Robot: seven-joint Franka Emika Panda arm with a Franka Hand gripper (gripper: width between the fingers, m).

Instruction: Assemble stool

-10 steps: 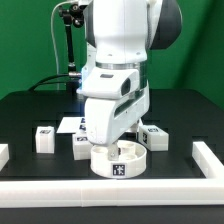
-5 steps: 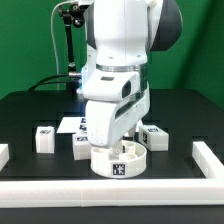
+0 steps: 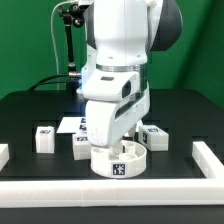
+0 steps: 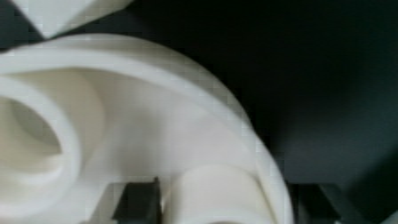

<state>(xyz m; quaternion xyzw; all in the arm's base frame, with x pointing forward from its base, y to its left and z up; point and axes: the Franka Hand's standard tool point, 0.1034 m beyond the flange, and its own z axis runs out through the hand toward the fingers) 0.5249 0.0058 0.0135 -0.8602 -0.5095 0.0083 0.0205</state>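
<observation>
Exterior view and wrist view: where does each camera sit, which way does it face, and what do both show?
Exterior view: off the arm, a little above the table, facing the arm head-on; shows its white body, with the gripper down at the seat and a leg beside it.
Wrist view: on the wrist, looking along the gripper at the seat from very close; blurred gripper parts show at one edge.
Shared: the seat and the gripper.

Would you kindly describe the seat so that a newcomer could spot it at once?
Find the big white arm over the black table; the seat lies right beneath it. Unlike the small blocky legs beside it, it is a round disc.
</observation>
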